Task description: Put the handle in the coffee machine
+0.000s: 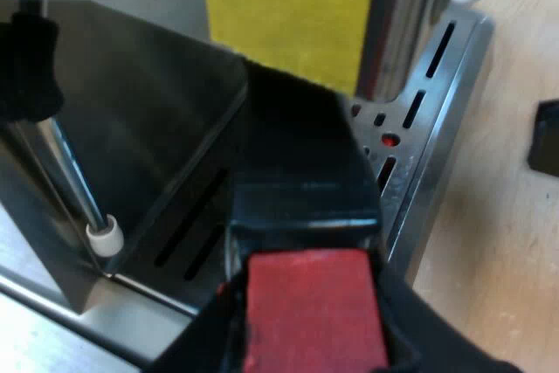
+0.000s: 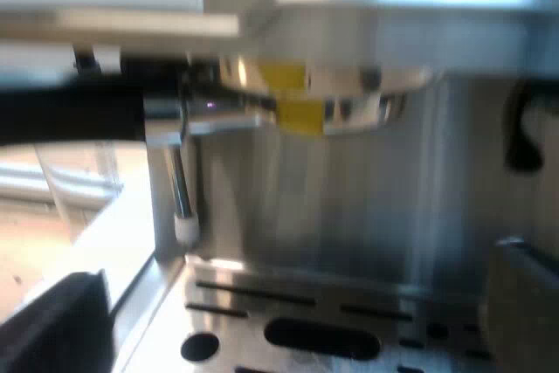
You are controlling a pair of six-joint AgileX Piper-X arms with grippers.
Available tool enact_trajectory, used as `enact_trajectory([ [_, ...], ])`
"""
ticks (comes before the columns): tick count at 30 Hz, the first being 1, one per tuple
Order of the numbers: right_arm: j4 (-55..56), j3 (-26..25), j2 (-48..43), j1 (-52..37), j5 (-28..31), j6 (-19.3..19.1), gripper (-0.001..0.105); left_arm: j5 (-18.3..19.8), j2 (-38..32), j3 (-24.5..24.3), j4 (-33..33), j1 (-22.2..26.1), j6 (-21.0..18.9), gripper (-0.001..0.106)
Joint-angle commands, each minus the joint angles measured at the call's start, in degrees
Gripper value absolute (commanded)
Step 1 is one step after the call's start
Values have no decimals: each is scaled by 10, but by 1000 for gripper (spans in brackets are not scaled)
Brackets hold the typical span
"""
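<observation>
The left gripper (image 1: 312, 325) pinches the red end (image 1: 314, 303) of the holder's dark handle (image 1: 301, 172). One black finger (image 1: 196, 347) presses against each side of it, and the handle runs straight ahead from between them. Beneath the handle and just beyond the fingers lies the slotted drip tray (image 1: 419, 128) of the espresso machine (image 1: 131, 111). The steam wand (image 1: 74, 181) with its white tip hangs beside the handle, and a yellow panel (image 1: 288, 15) stands farther ahead. The right gripper (image 2: 297, 268) faces the machine's front with its fingers (image 2: 61, 321) spread wide and nothing between them. Straight ahead of it and higher up, the holder (image 2: 314, 98) sits with its metal head against the underside of the machine's brew head, the handle (image 2: 70, 115) sticking out level to one side. I cannot tell whether it is locked in. The drip tray (image 2: 332, 303) lies just beyond the open fingers, below the wand (image 2: 179, 189).
</observation>
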Motion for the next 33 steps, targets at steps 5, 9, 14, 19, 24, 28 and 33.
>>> enact_trajectory([
  [5,-43,-4,31,-24,-16,-7,58,148,-23,-20,-21,-2,12,0],
  [9,-80,-4,63,-50,-80,-7,58,148,-23,-20,-22,-2,12,0],
  [14,-122,-4,87,-69,-95,-7,49,148,-23,-20,-23,-2,12,0],
  [19,-143,-4,95,-79,-95,-7,39,148,-23,-20,-23,-2,12,0],
  [24,-161,-5,98,-88,-87,-7,39,148,-23,-20,-23,-2,12,0],
  [28,-196,-20,120,-92,-87,-32,39,148,-23,-20,-23,-2,12,0],
  [33,-232,-53,143,-96,-73,-83,39,148,-23,-20,-23,-2,12,0],
])
